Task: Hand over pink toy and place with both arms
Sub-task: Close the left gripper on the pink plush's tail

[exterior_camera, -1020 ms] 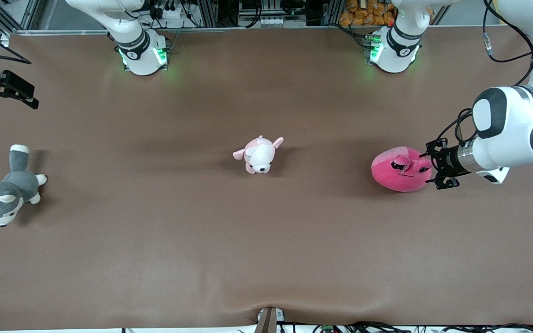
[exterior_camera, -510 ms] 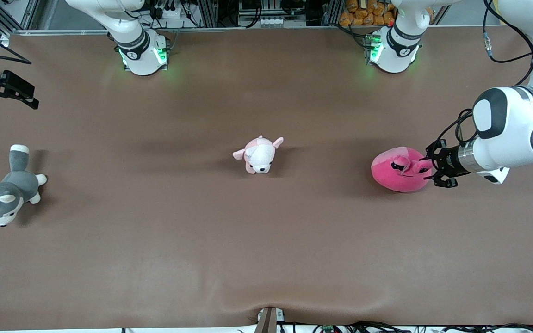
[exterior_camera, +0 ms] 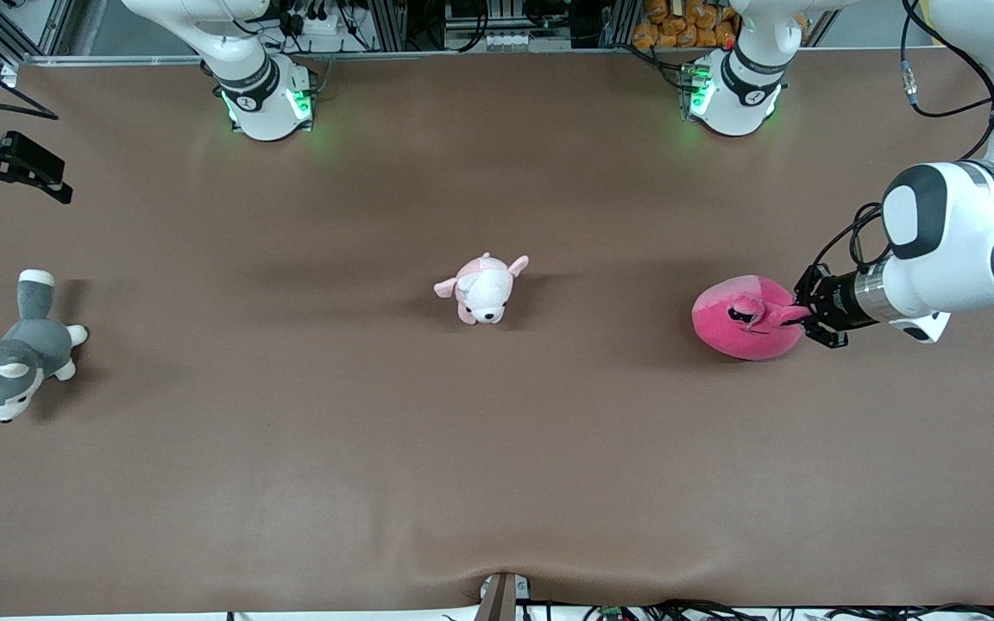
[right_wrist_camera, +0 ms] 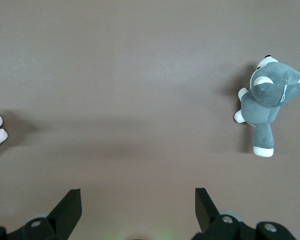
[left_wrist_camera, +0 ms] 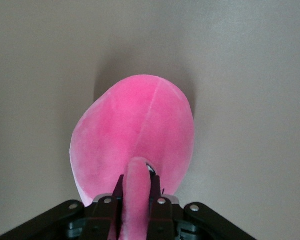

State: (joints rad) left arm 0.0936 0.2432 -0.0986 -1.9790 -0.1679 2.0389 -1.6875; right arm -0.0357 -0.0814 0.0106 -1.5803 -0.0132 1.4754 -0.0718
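The pink toy (exterior_camera: 734,332) lies on the brown table toward the left arm's end, its pale patch facing the bases. My left gripper (exterior_camera: 801,317) is low at the toy's side toward the left arm's end of the table, shut on a pink stalk that sticks out of the toy. In the left wrist view the toy (left_wrist_camera: 130,125) fills the middle and the stalk sits pinched in the left gripper (left_wrist_camera: 136,182). My right gripper (right_wrist_camera: 138,205) shows in its own wrist view and at the left edge of the front view, open and empty, held high over bare table; the right arm waits.
A small pale pink-and-white puppy plush (exterior_camera: 481,289) lies mid-table. A grey-and-white husky plush (exterior_camera: 9,362) lies at the right arm's end and also shows in the right wrist view (right_wrist_camera: 267,100). My black right gripper sticks in at that end's edge.
The left gripper's fingers have closed from open around the toy's stalk to shut on it. The toy's stalk is drawn out toward the gripper.
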